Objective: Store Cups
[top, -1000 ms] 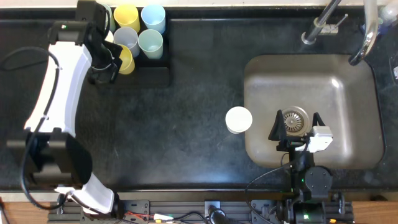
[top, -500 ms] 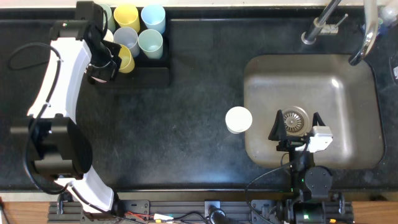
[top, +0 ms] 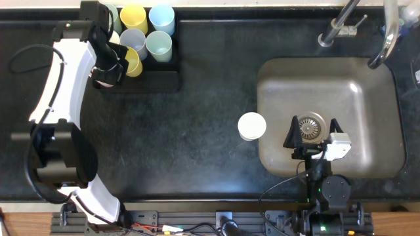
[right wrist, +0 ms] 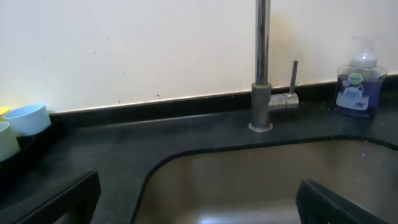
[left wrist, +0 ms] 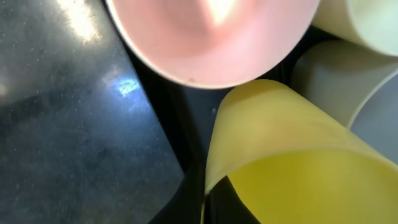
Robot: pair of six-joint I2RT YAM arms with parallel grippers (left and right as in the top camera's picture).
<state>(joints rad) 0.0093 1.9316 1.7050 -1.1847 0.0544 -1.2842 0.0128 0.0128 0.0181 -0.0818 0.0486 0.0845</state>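
left tool [top: 119,63] clamps yellow cup [top: 134,63] at tray [top: 157,80] on black worktop [top: 197,131]; right tool [top: 312,132] wide over sink [top: 367,98].

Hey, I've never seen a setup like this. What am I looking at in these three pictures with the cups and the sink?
These are two robot arms at a kitchen counter, putting cups away. One picture looks straight down from above; the other two come from small cameras on each arm's wrist. From above, the left arm is at a black tray of coloured cups, and its jaws seem closed on a tilted yellow cup, seen up close beside a pink cup in its wrist picture. The right arm sits over the steel sink, jaws open and empty; its camera looks at the tap and a soap bottle. A white cup stands alone on the counter beside the sink.
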